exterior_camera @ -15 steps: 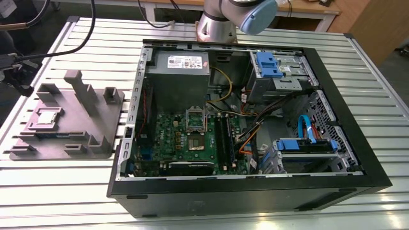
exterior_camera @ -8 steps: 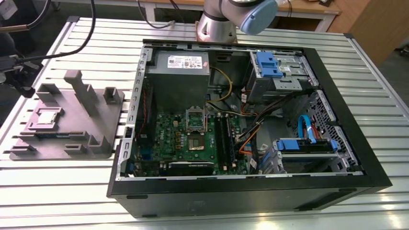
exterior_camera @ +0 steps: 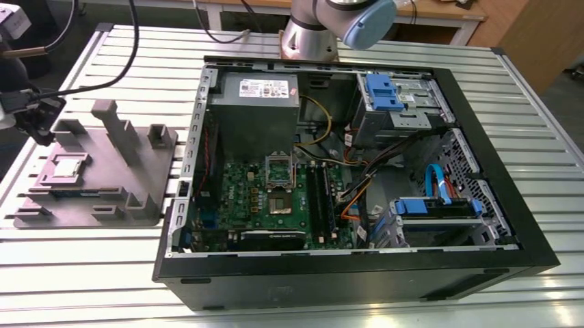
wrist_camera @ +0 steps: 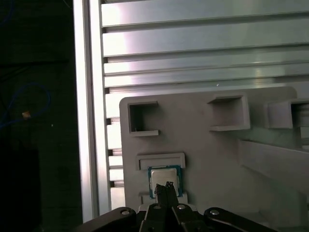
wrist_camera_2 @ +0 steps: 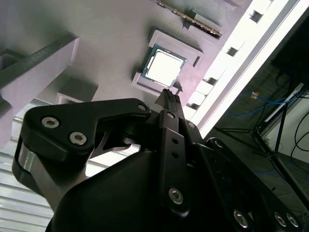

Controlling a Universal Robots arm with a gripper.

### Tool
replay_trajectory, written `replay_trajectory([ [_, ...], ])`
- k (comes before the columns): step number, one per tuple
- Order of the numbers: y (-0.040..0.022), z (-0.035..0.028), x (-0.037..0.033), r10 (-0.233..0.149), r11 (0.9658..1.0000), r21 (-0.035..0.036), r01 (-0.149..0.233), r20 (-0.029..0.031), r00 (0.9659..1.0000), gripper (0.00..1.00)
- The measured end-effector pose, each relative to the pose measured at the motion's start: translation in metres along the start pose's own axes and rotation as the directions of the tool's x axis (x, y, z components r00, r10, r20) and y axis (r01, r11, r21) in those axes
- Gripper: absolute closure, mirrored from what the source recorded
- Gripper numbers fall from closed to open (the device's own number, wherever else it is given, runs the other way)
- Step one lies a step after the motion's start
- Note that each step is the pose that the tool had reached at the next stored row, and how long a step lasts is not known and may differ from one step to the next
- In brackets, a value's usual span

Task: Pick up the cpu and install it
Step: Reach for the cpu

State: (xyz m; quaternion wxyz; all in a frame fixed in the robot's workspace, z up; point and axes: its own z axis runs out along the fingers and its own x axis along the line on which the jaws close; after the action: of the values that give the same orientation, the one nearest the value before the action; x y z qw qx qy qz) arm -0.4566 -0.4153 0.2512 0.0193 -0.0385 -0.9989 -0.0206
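One small square cpu (exterior_camera: 68, 166), topped with pale, smooth metal and edged in green, is laid flat in a shallow recess of a matte grey plastic tray (exterior_camera: 91, 208). Blocky upright posts (exterior_camera: 117, 130) are moulded into the tray. The tray is set on a tabletop (exterior_camera: 319, 304) of ribbed, shiny aluminium slats, at the exterior view's left.

In the first wrist view the black pincer (wrist_camera: 166, 186) is seen poised over the cpu, apart from it. Its slim tips are drawn together with nothing gripped between them. In the second wrist view the same tips (wrist_camera_2: 169, 96) are aimed at the edge of the chip.

Beside the tray, an open black metal case (exterior_camera: 365, 273) is laid on its side. Inside it, a green motherboard (exterior_camera: 273, 198), a grey box (exterior_camera: 254, 102) with a white label, blue plastic brackets (exterior_camera: 383, 92) and loose coloured wires (exterior_camera: 356, 188) are housed. Beyond the tabletop, wooden furniture (exterior_camera: 520, 34) can be made out.
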Motion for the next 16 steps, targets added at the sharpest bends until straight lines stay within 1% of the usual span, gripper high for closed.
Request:
replay_trajectory([
  [16, -0.0059, 0.0282, -0.0014, 0.0, 1.0, 0.0, 0.0, -0.0009, 1.0, 0.9],
])
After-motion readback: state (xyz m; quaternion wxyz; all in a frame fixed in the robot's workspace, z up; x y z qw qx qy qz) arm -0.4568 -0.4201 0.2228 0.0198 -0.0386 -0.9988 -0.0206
